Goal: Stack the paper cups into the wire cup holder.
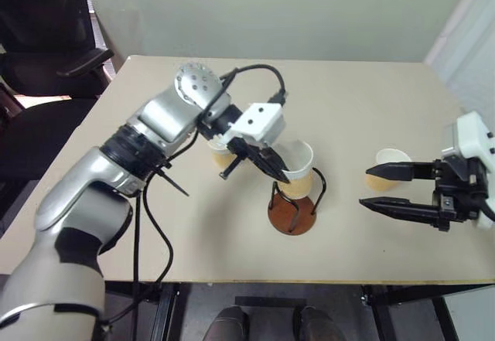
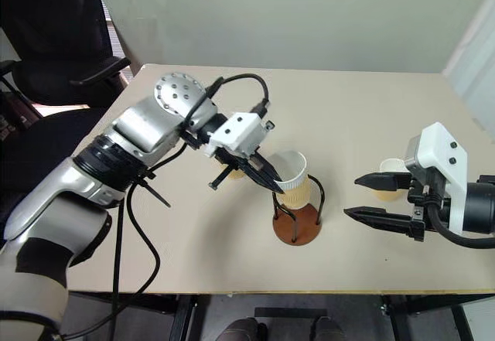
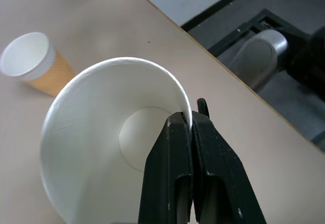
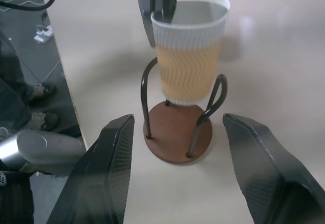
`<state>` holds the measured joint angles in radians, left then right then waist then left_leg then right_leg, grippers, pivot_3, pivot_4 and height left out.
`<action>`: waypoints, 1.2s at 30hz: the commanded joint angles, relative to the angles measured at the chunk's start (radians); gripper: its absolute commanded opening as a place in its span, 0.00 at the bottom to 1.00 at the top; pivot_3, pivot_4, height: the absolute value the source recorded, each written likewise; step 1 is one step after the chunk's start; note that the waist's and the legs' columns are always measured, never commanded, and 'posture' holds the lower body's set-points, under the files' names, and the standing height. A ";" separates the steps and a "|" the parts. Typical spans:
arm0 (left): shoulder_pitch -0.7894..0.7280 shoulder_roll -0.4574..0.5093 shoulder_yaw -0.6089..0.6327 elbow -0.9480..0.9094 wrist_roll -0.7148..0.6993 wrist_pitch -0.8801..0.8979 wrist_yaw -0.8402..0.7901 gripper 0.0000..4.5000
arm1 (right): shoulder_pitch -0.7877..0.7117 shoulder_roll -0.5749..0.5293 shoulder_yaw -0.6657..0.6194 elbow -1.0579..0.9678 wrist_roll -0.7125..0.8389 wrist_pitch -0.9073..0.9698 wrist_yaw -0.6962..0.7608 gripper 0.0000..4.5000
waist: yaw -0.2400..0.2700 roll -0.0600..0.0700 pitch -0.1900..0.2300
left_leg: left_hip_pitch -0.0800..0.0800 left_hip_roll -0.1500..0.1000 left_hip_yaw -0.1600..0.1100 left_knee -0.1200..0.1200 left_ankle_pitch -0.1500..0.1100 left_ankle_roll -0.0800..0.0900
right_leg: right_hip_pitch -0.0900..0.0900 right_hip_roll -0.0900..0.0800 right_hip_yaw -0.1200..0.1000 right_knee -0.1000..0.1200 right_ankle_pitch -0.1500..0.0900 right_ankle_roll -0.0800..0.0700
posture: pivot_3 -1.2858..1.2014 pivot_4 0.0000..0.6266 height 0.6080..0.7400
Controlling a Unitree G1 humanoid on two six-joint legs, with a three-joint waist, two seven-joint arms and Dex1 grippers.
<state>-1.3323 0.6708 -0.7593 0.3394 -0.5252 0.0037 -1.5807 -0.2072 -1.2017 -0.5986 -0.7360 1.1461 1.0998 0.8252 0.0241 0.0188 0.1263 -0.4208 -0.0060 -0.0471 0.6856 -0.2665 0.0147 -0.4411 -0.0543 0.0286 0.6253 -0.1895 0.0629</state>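
On the beige table (image 1: 371,109), the left gripper (image 1: 280,172) pinched a paper cup (image 1: 298,161) (by its rim) in the wire cup holder (image 1: 293,213); beside the holder, the right gripper (image 1: 379,188) stood open, empty.

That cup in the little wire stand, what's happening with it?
The robot is stacking paper cups into a wire cup holder. Its left pincer is shut on the rim of one cup, holding it between the holder's wire loops, not yet seated on the base. The right pincer hangs open and empty off to the side. Two more cups stand on the table: one behind the right pincer, another partly hidden behind the left arm.
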 commanded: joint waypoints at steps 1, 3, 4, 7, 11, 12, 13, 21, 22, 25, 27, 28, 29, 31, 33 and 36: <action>-0.016 -0.037 0.025 0.003 0.035 -0.019 -0.034 0.09 | 0.010 -0.023 -0.042 -0.013 -0.007 -0.019 -0.009 0.64 | 0.001 0.000 0.000 | 0.000 0.000 0.000 0.000 0.000 0.000 | 0.000 0.000 0.000 0.000 0.000 0.000 | 0.52 0.24 1.00; -0.015 -0.050 0.030 0.000 0.047 -0.016 -0.034 0.21 | 0.011 -0.025 -0.035 -0.009 -0.005 -0.022 -0.010 0.64 | 0.001 0.000 0.000 | 0.000 0.000 0.000 0.000 0.000 0.000 | 0.000 0.000 0.000 0.000 0.000 0.000 | 0.52 0.24 1.00; -0.013 -0.055 0.037 -0.002 0.052 -0.013 -0.034 0.29 | 0.011 -0.026 -0.030 -0.008 -0.004 -0.023 -0.012 0.64 | 0.001 0.000 0.000 | 0.000 0.000 0.000 0.000 0.000 0.000 | 0.000 0.000 0.000 0.000 0.000 0.000 | 0.52 0.24 1.00; -0.012 -0.064 0.065 -0.009 0.062 0.000 -0.034 0.51 | 0.013 -0.026 -0.014 -0.002 -0.015 -0.029 -0.018 0.64 | 0.001 0.000 0.000 | 0.000 0.000 0.001 0.000 0.000 0.000 | 0.000 0.000 0.000 0.000 0.000 0.001 | 0.52 0.24 1.00; -0.007 -0.068 0.122 -0.025 0.065 0.028 -0.034 0.83 | 0.006 -0.044 0.029 0.029 -0.059 -0.024 -0.051 0.64 | 0.001 0.000 0.000 | 0.000 0.000 0.001 0.001 0.000 0.000 | 0.000 0.000 0.000 0.000 0.000 0.001 | 0.52 0.24 1.00; -0.004 -0.064 0.145 -0.031 0.063 0.040 -0.034 0.88 | 0.007 -0.058 0.051 0.041 -0.092 -0.030 -0.058 0.64 | 0.001 0.000 0.000 | 0.000 0.000 0.001 0.001 0.000 0.001 | 0.001 0.000 0.000 0.000 0.000 0.001 | 0.52 0.24 1.00; 0.001 -0.056 0.177 -0.033 0.058 0.053 -0.034 0.95 | 0.001 -0.071 0.085 0.063 -0.132 -0.044 -0.064 0.64 | 0.001 0.000 0.000 | 0.000 0.000 0.001 0.002 -0.001 0.001 | 0.001 0.000 0.000 0.000 0.000 0.001 | 0.52 0.24 1.00; 0.071 -0.001 0.392 -0.051 0.091 0.202 0.046 0.96 | -0.063 -0.177 0.414 0.291 -0.533 -0.303 0.006 0.68 | -0.001 0.001 -0.001 | 0.001 0.000 0.001 0.004 -0.001 0.002 | 0.001 0.000 0.000 0.001 0.000 0.002 | 0.52 0.24 1.00; 0.083 0.004 0.406 -0.066 0.096 0.220 0.052 0.96 | -0.077 -0.179 0.440 0.310 -0.565 -0.326 0.018 0.72 | -0.001 0.001 -0.001 | 0.001 0.000 0.001 0.004 -0.001 0.002 | 0.001 0.000 0.001 0.001 0.001 0.002 | 0.52 0.24 1.00; 0.183 0.079 0.470 -0.158 0.096 0.297 0.080 0.96 | -0.170 -0.158 0.545 0.406 -0.665 -0.385 0.057 0.91 | -0.007 0.002 -0.001 | 0.001 0.001 0.001 0.005 -0.001 0.002 | 0.000 0.000 0.001 0.002 0.001 0.002 | 0.52 0.24 1.00; 0.232 0.111 0.505 -0.195 0.105 0.334 0.112 0.96 | -0.231 -0.133 0.604 0.454 -0.713 -0.400 0.079 0.99 | -0.009 0.002 -0.001 | 0.001 0.001 0.002 0.005 -0.001 0.002 | 0.000 0.001 0.001 0.002 0.001 0.002 | 0.52 0.24 1.00; 0.252 0.125 0.520 -0.210 0.109 0.346 0.124 0.96 | -0.258 -0.119 0.634 0.475 -0.738 -0.410 0.092 0.99 | -0.010 0.002 -0.001 | 0.001 0.001 0.001 0.005 -0.001 0.002 | 0.000 0.001 0.001 0.002 0.001 0.002 | 0.52 0.24 1.00; 0.270 0.137 0.531 -0.223 0.113 0.355 0.132 0.96 | -0.284 -0.105 0.662 0.497 -0.763 -0.420 0.106 0.99 | -0.011 0.002 -0.001 | 0.001 0.001 0.001 0.006 -0.001 0.002 | 0.000 0.001 0.001 0.002 0.001 0.002 | 0.52 0.24 1.00; 0.295 0.149 0.545 -0.246 0.121 0.371 0.145 0.96 | -0.330 -0.079 0.707 0.543 -0.810 -0.443 0.137 0.99 | -0.009 0.002 -0.001 | 0.001 0.001 0.001 0.007 -0.001 0.002 | 0.001 0.001 0.000 0.002 0.001 0.002 | 0.52 0.24 1.00; 0.312 0.155 0.558 -0.262 0.127 0.384 0.155 0.96 | -0.376 -0.051 0.751 0.586 -0.854 -0.458 0.170 0.99 | -0.006 0.002 -0.001 | 0.001 0.001 0.000 0.008 -0.001 0.003 | 0.002 0.001 0.000 0.002 0.001 0.002 | 0.52 0.24 1.00; 0.332 0.155 0.573 -0.284 0.127 0.402 0.170 0.96 | -0.433 -0.007 0.825 0.655 -0.923 -0.487 0.223 0.99 | -0.008 0.002 -0.001 | 0.001 0.001 -0.001 0.010 -0.002 0.004 | 0.003 0.000 0.000 0.002 0.001 0.001 | 0.52 0.24 1.00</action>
<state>-0.9974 0.8204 -0.2268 0.0957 -0.3953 0.3971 -1.4260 -0.6137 -1.2108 0.2082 -0.1050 0.2668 0.6380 1.0173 0.0161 0.0204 0.1253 -0.4197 -0.0054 -0.0476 0.6964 -0.2683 0.0185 -0.4382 -0.0538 0.0284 0.6271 -0.1880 0.0637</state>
